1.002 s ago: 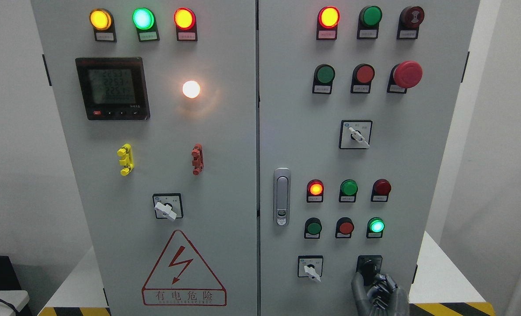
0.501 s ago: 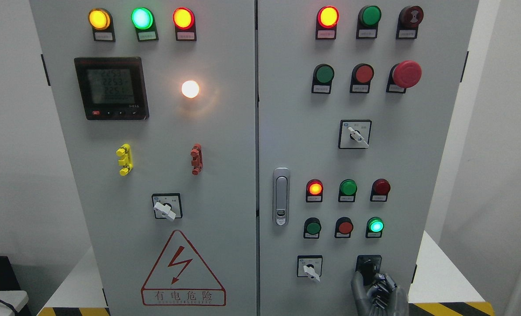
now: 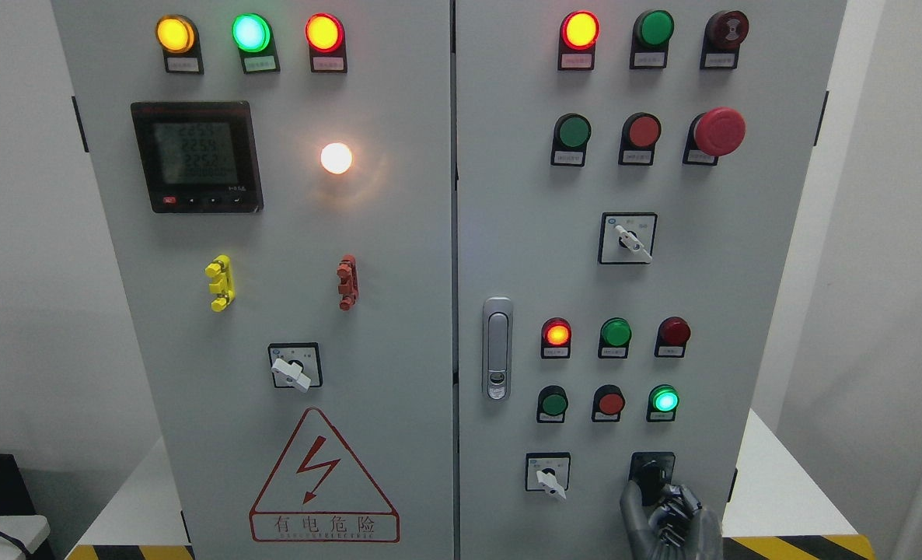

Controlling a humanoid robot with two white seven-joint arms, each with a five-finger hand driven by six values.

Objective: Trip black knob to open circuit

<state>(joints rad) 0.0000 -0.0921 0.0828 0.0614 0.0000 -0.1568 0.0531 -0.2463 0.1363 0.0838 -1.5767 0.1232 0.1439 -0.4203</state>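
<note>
The right hand [image 3: 669, 517] rises from the bottom edge at the cabinet's lower right, its dark fingers [image 3: 638, 502] curled up against the black knob [image 3: 652, 474]; whether they truly clamp it I cannot tell; the knob sits directly above the palm, on the right door [image 3: 508, 194], right of a white selector [image 3: 550, 477]; the left hand is out of view.

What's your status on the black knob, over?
Right hand closed on black knob, lower right of cabinet door. Left hand out of view. Nothing blocking.
</note>
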